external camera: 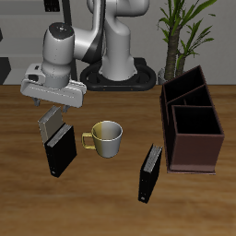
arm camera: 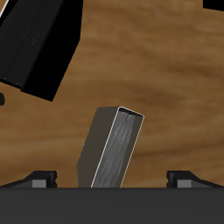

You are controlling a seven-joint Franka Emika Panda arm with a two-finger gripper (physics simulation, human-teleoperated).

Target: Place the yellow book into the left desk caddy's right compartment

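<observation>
The yellow book [external camera: 52, 121], thin with a pale grey cover, stands upright on the table near a black book [external camera: 61, 149]. In the wrist view the yellow book [arm camera: 114, 150] shows edge-on, between the two fingertips but apart from both. My gripper [external camera: 53, 103] hangs directly above it with its jaws wide open, and also shows in the wrist view [arm camera: 112, 180]. The left desk caddy [external camera: 192, 138], a dark brown divided box, stands far across the table from the gripper, its compartments open at the top.
A whitish-grey mug with a yellow handle [external camera: 106, 137] stands mid-table between the books and the caddy. A second black book [external camera: 150, 172] stands near the front edge. The first black book [arm camera: 39, 44] lies close beside the gripper. A potted plant [external camera: 181, 28] stands behind the caddy.
</observation>
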